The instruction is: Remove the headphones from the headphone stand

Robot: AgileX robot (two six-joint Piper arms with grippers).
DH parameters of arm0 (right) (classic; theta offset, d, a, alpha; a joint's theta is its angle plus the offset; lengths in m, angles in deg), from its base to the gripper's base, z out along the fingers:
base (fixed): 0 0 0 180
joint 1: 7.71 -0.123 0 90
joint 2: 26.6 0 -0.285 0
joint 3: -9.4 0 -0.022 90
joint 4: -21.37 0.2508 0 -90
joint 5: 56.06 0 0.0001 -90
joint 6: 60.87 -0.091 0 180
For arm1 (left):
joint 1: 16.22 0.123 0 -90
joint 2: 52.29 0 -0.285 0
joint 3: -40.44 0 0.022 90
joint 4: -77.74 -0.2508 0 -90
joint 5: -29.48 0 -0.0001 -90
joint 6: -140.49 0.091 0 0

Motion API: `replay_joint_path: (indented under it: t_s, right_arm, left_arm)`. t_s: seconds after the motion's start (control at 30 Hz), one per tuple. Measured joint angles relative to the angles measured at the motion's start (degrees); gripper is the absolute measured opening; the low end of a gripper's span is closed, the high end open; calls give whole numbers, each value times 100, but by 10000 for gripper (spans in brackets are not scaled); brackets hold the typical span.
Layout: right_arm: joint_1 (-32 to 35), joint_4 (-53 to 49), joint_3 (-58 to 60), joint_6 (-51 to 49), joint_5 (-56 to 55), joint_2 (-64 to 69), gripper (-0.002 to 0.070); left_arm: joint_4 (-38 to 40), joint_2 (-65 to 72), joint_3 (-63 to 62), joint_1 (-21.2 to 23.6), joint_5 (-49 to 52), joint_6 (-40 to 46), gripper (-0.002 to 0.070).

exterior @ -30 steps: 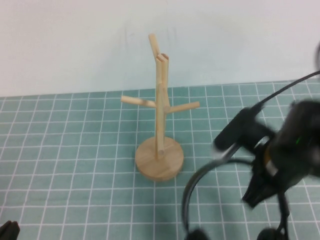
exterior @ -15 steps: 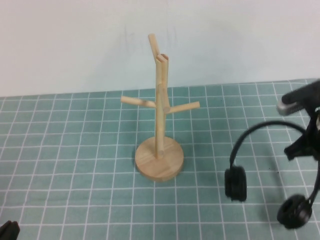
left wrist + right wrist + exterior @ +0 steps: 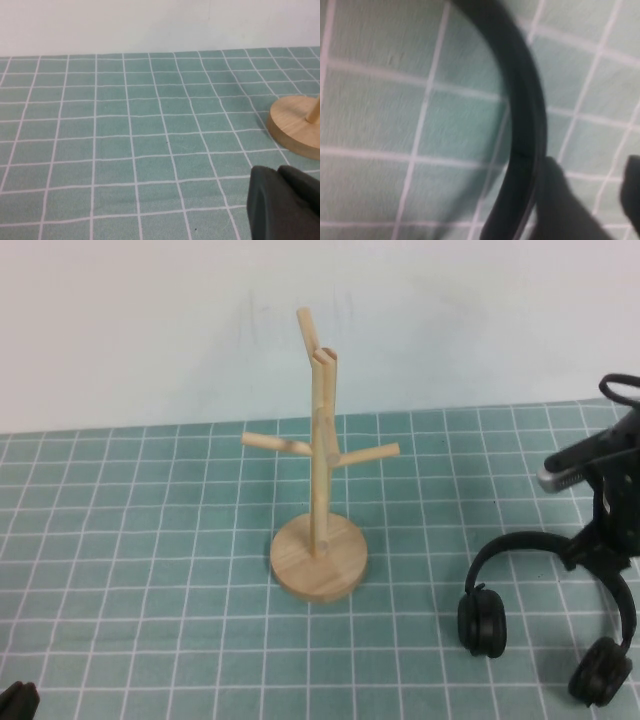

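The black headphones lie on the green grid mat at the right, apart from the stand, with both ear cups toward the near edge. The wooden headphone stand is upright mid-table with bare pegs. My right gripper hovers at the right part of the headband. In the right wrist view this gripper is open; the headband runs along the outside of one finger, not between the two. My left gripper sits at the near left corner; in the left wrist view it is shut and empty, near the stand's base.
The green grid mat covers the table up to a white wall at the back. The right arm's body and cable hang over the far right edge.
The right arm carried the headphones from the near middle to the right and lower. They now rest on the mat and the headband is outside the open fingers.
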Motion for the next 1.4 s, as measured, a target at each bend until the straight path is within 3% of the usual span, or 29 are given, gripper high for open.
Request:
replay_joint_path:
  t_s: [0.1,0.17,0.27,0.37,0.5,0.7,0.93,1.4]
  right_arm:
    - [-79,-60,-201,14,111,-111,321]
    - [-202,-75,-361,63,206,-292,326]
    - [-426,-75,-662,171,398,-703,232]
    - [-647,-38,-878,212,567,-1295,76]
    - [-836,451,-924,101,663,-2392,9]
    - [-1002,1267,-132,37,628,-4271,-5]
    - [-1002,1326,1331,114,559,-5788,-6]
    - [-1002,1227,1491,124,856,-6344,-6]
  left_arm:
    - [0,0,0,0,0,0,-6]
    - [0,0,0,0,0,0,-6]
    - [0,0,0,0,0,0,-6]
    - [0,0,0,0,0,0,-6]
    - [0,0,0,0,0,0,-6]
    - [0,0,0,0,0,0,-6]
    - [0,0,0,0,0,0,-6]
    - [0,0,0,0,0,0,-6]
